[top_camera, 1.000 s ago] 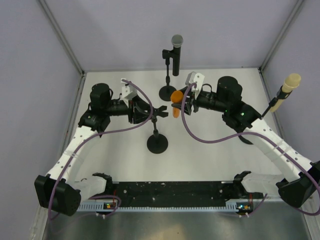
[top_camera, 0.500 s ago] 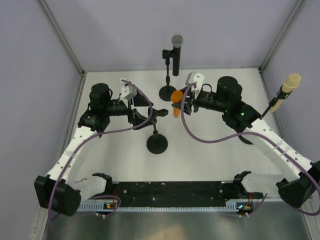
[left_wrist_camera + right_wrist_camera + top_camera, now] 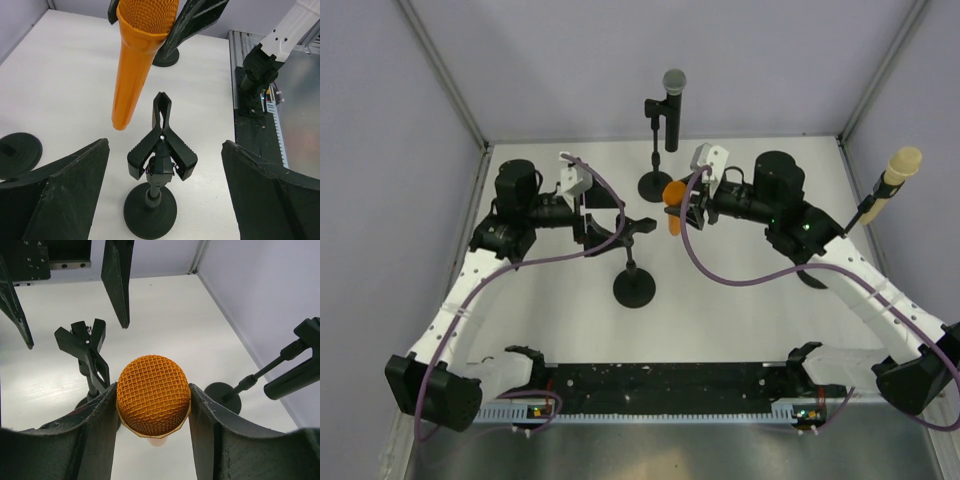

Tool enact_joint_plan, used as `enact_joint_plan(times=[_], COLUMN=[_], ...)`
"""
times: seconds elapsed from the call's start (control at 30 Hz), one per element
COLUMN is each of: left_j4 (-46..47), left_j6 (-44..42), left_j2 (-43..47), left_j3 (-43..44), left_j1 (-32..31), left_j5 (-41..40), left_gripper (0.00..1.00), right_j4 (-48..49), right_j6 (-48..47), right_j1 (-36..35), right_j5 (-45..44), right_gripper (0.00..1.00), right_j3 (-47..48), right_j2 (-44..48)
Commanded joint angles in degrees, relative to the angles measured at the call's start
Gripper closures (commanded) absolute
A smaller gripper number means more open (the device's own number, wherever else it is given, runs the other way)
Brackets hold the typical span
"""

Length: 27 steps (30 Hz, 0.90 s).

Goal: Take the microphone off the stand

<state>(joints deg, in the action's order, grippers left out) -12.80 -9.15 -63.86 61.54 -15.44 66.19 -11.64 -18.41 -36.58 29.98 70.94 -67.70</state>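
Note:
The orange microphone (image 3: 671,207) hangs head-up and clear of the stand, with my right gripper (image 3: 678,200) shut on its mesh head (image 3: 153,401). Its tapered body (image 3: 132,70) points down at the table, just beyond the stand's black spring clip (image 3: 161,150). The clip holds nothing and sits on a short pole over a round base (image 3: 634,288). My left gripper (image 3: 164,147) stands wide open, one finger on each side of the clip and touching neither side.
A black microphone (image 3: 673,100) sits in a stand at the back, its base (image 3: 655,185) close behind the orange one. A beige microphone (image 3: 895,178) sits in a stand at the right wall. Purple cables loop from both wrists.
My left gripper has opened off the stand's clip and drawn back slightly to the left. The right gripper and orange microphone have stayed where they were.

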Motion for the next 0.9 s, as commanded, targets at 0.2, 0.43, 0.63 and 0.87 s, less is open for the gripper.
enact_joint_plan(times=[0.2,0.43,0.63,0.87], left_j4=[-15.85,-15.86,-15.94,-16.38], left_j6=[-10.54,-8.96,-7.9,-7.03], left_j2=[-5.92,-8.83,-11.29,-13.49], left_j3=[21.86,26.96,31.71,35.67], left_j1=[-2.48,-6.0,-7.85,-9.43], left_j5=[-5.54,-7.31,-7.13,-6.61], left_gripper=[0.01,0.01,0.01,0.01], right_j4=[-12.7,-16.49,-16.4,-15.17], right_j6=[-3.65,-1.98,0.22,4.26], right_j1=[-0.34,-0.42,-0.42,-0.42], right_j5=[-0.45,1.22,4.21,8.51], right_gripper=[0.73,0.72,0.72,0.73], right_j3=[23.26,34.0,35.85,36.2], right_j2=[-3.84,-5.77,-5.95,-6.83])
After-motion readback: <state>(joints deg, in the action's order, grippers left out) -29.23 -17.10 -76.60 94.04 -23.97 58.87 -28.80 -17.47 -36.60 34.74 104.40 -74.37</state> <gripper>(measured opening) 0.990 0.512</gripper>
